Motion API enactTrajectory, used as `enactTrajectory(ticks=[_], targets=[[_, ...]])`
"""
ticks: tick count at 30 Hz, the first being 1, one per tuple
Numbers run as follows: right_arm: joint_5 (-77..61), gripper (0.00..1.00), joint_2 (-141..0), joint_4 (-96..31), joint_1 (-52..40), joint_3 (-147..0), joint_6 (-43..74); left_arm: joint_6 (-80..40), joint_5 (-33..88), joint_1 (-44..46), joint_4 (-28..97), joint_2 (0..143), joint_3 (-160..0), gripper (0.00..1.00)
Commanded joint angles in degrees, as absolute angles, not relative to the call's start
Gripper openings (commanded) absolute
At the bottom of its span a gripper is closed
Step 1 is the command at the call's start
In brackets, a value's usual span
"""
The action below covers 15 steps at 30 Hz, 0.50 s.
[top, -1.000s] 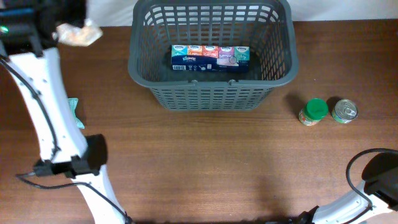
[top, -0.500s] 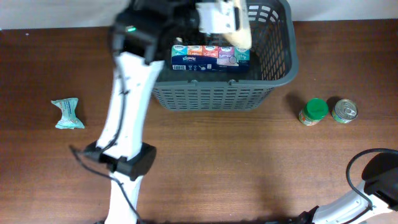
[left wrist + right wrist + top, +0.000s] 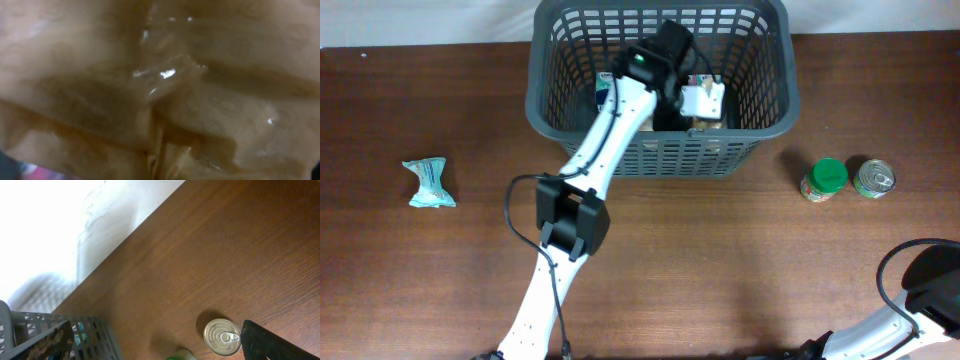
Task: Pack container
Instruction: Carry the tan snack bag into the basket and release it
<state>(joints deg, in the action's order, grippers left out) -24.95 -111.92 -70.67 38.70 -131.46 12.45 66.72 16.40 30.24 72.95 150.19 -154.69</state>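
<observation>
The container is a dark grey slotted basket [image 3: 660, 155] at the back middle of the table. My left arm reaches into it from the front. My left gripper [image 3: 704, 102] is low inside the basket's right half, shut on a pale tan plastic packet [image 3: 710, 123]. The packet fills the left wrist view [image 3: 160, 90] and hides the fingers. A tissue multipack [image 3: 604, 95] lies in the basket, mostly hidden by the arm. My right gripper [image 3: 155, 350] is open and empty, and the overhead view shows only its arm [image 3: 925, 290] at the front right.
A green-lidded jar [image 3: 823, 179] and a metal can [image 3: 873, 178] stand right of the basket. The can [image 3: 223, 337] and the basket's corner [image 3: 97, 335] show in the right wrist view. A teal packet [image 3: 428, 183] lies at the far left.
My left arm has swung from the table's far left to the basket with the tan packet and has lowered it inside. The right arm has not moved.
</observation>
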Motion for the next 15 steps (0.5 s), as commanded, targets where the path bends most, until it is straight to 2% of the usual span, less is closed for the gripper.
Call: enactTrajectory(ticks=[1, 4, 7, 9, 12, 15], targets=[[-25.0, 0.99, -111.7, -70.7, 38.7, -132.1, 12.5, 66.8, 20.2, 32.0, 72.4, 148.2, -155.5, 0.15], [-25.0, 0.99, -111.7, -70.7, 38.7, -132.1, 12.5, 62.7, 20.6, 32.2, 70.5, 148.2, -155.5, 0.29], [-25.0, 0.99, -111.7, -70.7, 38.7, -132.1, 12.5, 58.0, 21.1, 32.1, 69.0, 148.2, -155.5, 0.56], [-25.0, 0.99, -111.7, -70.7, 38.7, -132.1, 12.5, 54.3, 19.0, 32.0, 67.8, 148.0, -155.8, 0.61], [-25.0, 0.99, -111.7, -70.7, 38.7, -132.1, 12.5, 41.3, 9.8, 30.3, 66.6, 145.0, -157.7, 0.73], [-25.0, 0.99, -111.7, -70.7, 38.7, -132.1, 12.5, 37.4, 6.0, 27.7, 67.5, 140.0, -159.9, 0.73]])
